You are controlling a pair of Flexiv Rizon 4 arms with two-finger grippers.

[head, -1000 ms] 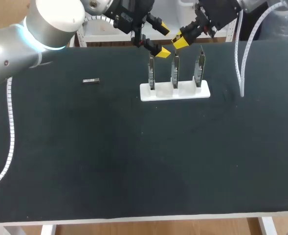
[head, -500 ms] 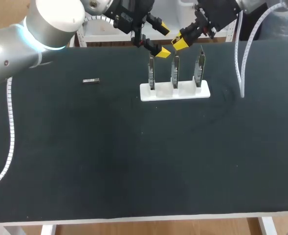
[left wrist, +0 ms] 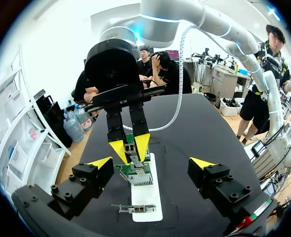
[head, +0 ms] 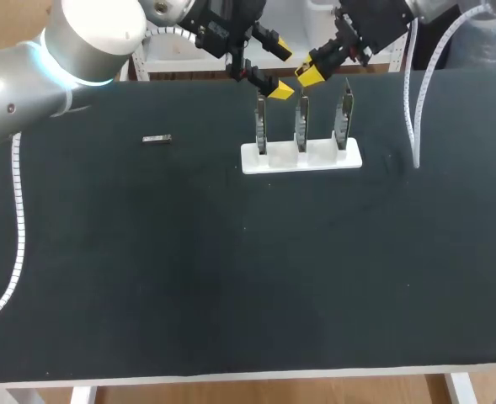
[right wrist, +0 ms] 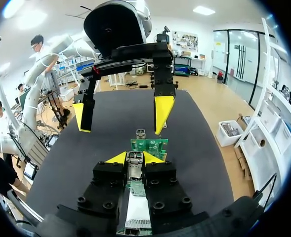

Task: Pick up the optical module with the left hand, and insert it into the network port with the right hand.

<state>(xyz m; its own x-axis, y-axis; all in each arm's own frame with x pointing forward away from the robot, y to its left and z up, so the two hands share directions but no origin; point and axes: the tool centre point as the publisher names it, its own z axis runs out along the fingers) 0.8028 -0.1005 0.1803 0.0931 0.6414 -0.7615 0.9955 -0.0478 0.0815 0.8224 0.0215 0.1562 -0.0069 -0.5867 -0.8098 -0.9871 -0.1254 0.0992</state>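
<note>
Optical module (right wrist: 134, 165): small metal-cased plug, clamped by its two long sides between the yellow tips of the right gripper (right wrist: 135, 159), nose pointing out past them. Judged light and rigid, but its smooth case could slide under a weak pinch. The flat sides are the place to hold it, with the mating end left free and untouched. Green board (right wrist: 149, 145): just ahead of the module, upright in the middle slot of the white holder (head: 315, 160), with another board on each side. It carries a small metal cage (right wrist: 141, 134) on its upper edge, probably the network port. Whether the module touches it cannot be told. The board looks thin and likely to flex, so any push should run straight along the port. Left gripper (right wrist: 121, 118): beyond the board, fingers spread wide, grasping nothing. Small metal piece (head: 157, 139): flat on the black table (head: 231, 278), well apart from the holder, towards the left arm's side.
</note>
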